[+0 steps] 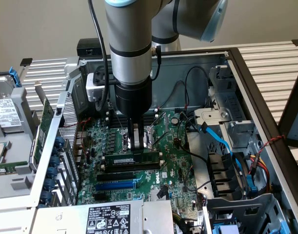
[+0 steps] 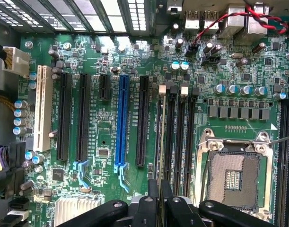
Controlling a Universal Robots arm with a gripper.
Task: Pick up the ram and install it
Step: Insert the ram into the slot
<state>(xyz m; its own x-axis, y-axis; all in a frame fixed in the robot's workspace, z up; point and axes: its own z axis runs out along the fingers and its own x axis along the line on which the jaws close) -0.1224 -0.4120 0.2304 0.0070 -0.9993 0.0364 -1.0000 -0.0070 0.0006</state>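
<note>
Installation step: tool [image 1: 136, 145] clenched on the ram [image 1: 133, 160] at the memory slots [image 2: 181, 137], where seating likely calls for a straight, even press.

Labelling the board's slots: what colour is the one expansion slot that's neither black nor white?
That expansion slot is blue, clearest in the wrist view.

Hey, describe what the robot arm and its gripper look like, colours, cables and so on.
The arm is a thick silver-grey tube with a black band and a pale blue joint cap. A black cable runs down beside it, past a white box mounted on the wrist. The gripper has a black round body and two narrow fingers, black in the wrist view.
</note>
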